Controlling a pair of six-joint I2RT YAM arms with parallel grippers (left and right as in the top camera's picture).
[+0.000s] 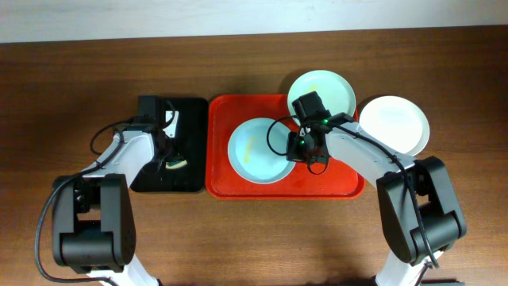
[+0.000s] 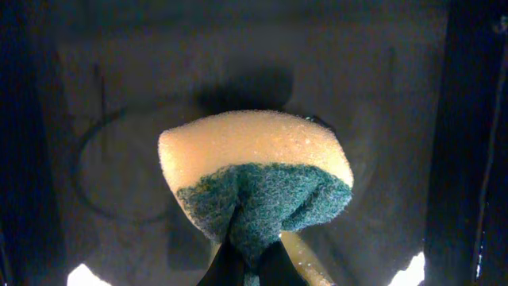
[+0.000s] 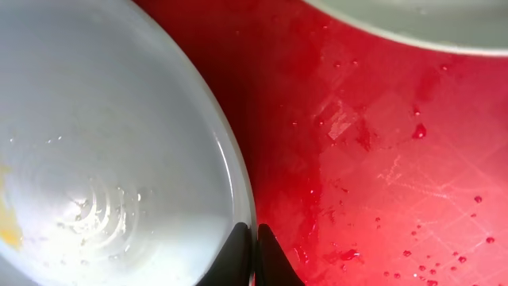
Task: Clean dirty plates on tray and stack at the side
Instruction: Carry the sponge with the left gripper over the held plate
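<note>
Wood table (image 1: 79,63), red tray (image 1: 221,179) at ctr, black tray (image 1: 194,119) against its left edge. On red tray's left half lies the pale blue plate (image 1: 255,155), yellow smear (image 1: 252,144) showing; R gripper (image 3: 254,258) is pinched shut on its right rim. L gripper (image 2: 252,258) hangs over black tray, clamped on a yellow-green sponge (image 2: 254,167). Plate lies right of sponge, so L arm is the nearer scrubber. At far right corner the mint plate (image 1: 321,90) overhangs the rim; white plate (image 1: 394,125) sits off-tray beside it.

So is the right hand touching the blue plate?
Touching. The right wrist view shows the right hand shut, its fingertips pinching the rim of the blue plate, over the red tray.
</note>
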